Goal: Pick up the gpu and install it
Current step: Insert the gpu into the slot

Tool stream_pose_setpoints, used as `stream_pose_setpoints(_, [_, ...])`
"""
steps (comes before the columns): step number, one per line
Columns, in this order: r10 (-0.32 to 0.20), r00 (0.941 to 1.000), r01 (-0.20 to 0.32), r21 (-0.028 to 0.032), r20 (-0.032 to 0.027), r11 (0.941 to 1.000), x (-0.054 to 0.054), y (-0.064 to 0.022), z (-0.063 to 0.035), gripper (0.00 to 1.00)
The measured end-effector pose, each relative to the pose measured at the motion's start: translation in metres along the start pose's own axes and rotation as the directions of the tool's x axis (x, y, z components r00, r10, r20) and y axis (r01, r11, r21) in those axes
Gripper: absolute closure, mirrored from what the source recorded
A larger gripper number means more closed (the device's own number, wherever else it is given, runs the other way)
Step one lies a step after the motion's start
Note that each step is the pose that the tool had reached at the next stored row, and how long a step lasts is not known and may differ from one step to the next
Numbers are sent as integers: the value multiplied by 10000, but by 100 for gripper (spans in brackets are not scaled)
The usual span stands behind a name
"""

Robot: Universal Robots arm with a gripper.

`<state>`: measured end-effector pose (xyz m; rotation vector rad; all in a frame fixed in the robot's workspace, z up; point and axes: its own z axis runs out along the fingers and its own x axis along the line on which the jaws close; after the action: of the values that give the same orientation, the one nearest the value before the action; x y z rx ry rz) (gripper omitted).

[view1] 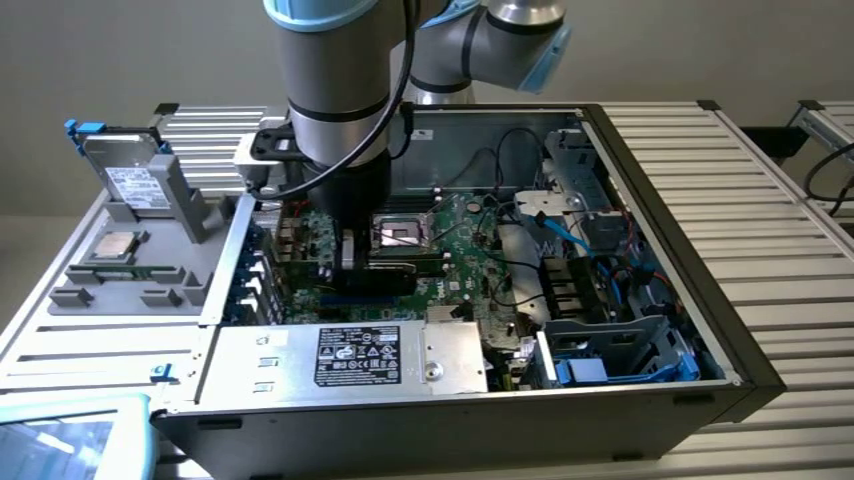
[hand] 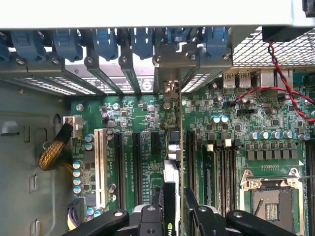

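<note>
In the wrist view the gpu (hand: 172,147) shows edge-on as a thin card standing upright between my fingers (hand: 156,209). Its silver bracket (hand: 170,91) reaches the case's rear slot openings. My gripper (hand: 173,209) is shut on the card's near end, and the card lies along an expansion slot of the green motherboard (hand: 133,123). In the exterior view the gripper (view1: 354,262) is low inside the open computer case (view1: 667,200), over the board's slot area at that view's left, and it hides most of the card.
Blue slot clips (hand: 106,42) line the rear wall. The open CPU socket (hand: 268,191) and red-black wires (hand: 275,83) lie beside the slots. A labelled power supply (view1: 354,357) fills the front of the case. A silver drive (view1: 134,180) stands in a grey tray outside the case.
</note>
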<state>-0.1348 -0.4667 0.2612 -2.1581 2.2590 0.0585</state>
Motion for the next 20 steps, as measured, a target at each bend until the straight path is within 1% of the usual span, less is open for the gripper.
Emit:
stream_pose_setpoints(4, [0,10000,0,2,2,10000,1,0,25,73])
stream_pose_setpoints(9, [1,10000,-1,-2,1,10000,1,0,34,73])
stream_pose_setpoints(14, [-35,10000,35,-31,-1,10000,1,0,37,73])
stream_pose_setpoints(20, [-65,10000,65,-45,-1,10000,1,-1,34,73])
